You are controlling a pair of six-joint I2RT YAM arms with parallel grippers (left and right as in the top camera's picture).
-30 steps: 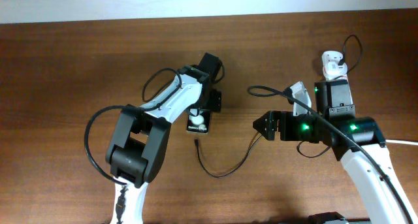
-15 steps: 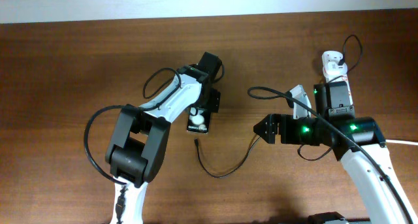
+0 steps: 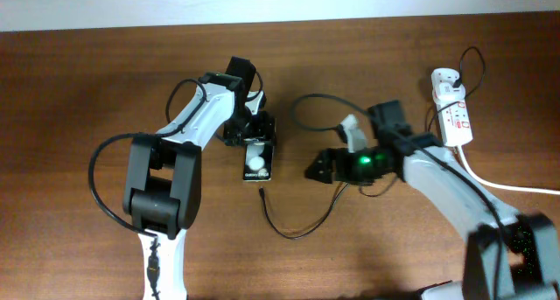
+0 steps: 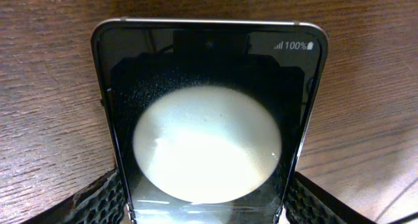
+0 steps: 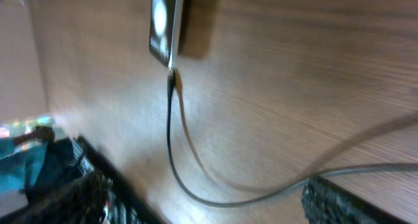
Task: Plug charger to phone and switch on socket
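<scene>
The phone (image 4: pixel 209 113) shows "100%" on its screen at about 1 o'clock in the left wrist view. Signal bars stand just left of the number and a small battery sign just right of it. From overhead, any lettering on the phone is too small to read. The red marks on the socket (image 3: pixel 452 116), at 2 o'clock on the desk, cannot be made out as text.

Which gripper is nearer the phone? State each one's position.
Left. The left gripper sits at the far end of the phone, fingers flanking it. The right gripper is open, to its right, apart from it.
</scene>
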